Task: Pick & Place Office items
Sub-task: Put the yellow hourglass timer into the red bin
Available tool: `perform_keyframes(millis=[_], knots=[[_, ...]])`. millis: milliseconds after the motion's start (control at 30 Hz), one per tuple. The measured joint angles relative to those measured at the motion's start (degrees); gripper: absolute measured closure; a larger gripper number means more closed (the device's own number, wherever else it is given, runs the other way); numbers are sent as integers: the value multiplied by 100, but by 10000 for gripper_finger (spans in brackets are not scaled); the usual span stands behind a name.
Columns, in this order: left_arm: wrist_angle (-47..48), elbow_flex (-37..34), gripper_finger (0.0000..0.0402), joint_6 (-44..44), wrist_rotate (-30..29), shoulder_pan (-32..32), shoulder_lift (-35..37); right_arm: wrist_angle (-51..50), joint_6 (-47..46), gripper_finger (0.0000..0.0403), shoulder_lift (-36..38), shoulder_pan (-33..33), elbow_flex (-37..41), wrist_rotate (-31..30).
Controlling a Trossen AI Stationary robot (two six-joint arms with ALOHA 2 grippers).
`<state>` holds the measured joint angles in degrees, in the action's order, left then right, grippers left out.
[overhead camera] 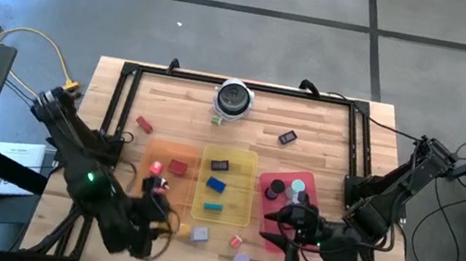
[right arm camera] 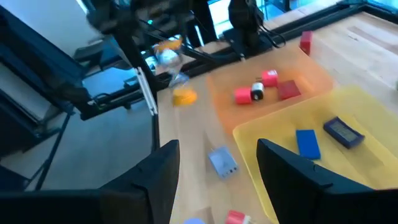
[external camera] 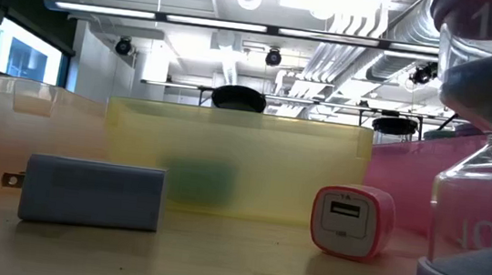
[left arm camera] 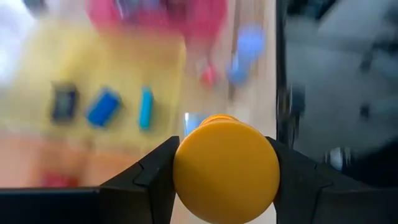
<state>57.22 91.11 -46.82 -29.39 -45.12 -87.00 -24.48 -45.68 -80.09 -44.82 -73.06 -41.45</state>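
The left gripper (left arm camera: 225, 180) clamps an orange disc (left arm camera: 226, 163) between its fingers, yellow tray (overhead camera: 175, 151) just ahead; a level carry should prevent slipping. The right gripper (right arm camera: 217, 180) hangs open, empty.

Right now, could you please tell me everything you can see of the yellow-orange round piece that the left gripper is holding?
The yellow-orange round piece looks like a smooth, matte plastic disc with a rounded face and a narrower part behind it. It sits clamped between the left gripper's two dark fingers, one pressing each side, near the table's front edge beside the orange tray. It is lifted clear of the wood. Nothing else visibly touches it.
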Motion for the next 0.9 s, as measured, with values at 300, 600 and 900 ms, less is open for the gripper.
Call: perform_keyframes(millis=[300,600,900], knots=[[-3525,11,210,3370,-1419,273,687,1053,-42,199,215,338,6,1056],[-6133,9,210,5470,-1019,345,509,3970,700,198,232,869,0,2500],[-6694,4,210,5588,-1008,341,309,4380,776,117,221,1234,0,2675]])
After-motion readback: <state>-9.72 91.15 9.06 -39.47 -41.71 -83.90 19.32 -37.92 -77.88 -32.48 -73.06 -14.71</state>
